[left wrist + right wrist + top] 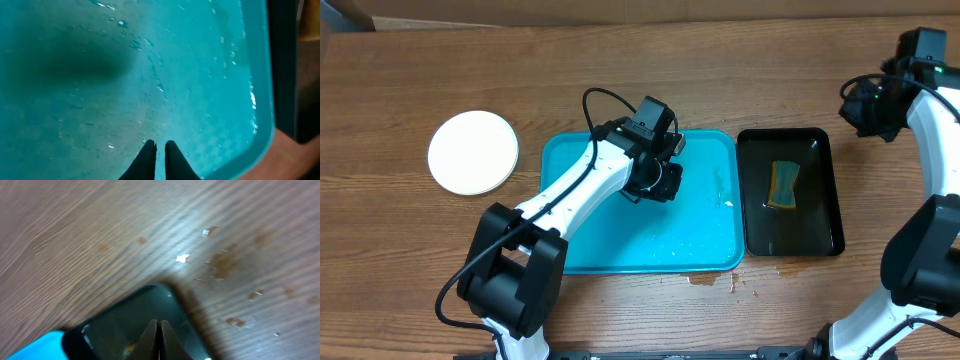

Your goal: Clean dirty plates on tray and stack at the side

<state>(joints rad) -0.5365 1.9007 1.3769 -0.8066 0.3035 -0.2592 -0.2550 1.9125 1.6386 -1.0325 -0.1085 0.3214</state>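
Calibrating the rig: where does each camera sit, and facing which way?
Overhead: above the table, facing down on turquoise tray, black tray, white plate; both arms show.
Left wrist: low over that tray, facing down; left pincer shows.
Right wrist: faces down at the table and black tray corner; shut right pincer shows.
All share the turquoise tray.

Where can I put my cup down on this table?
Bare wood: the far strip beyond the blue tray and black tray, and the near corner left of the left arm, in front of the plate. Crowded: the blue tray, under that arm.
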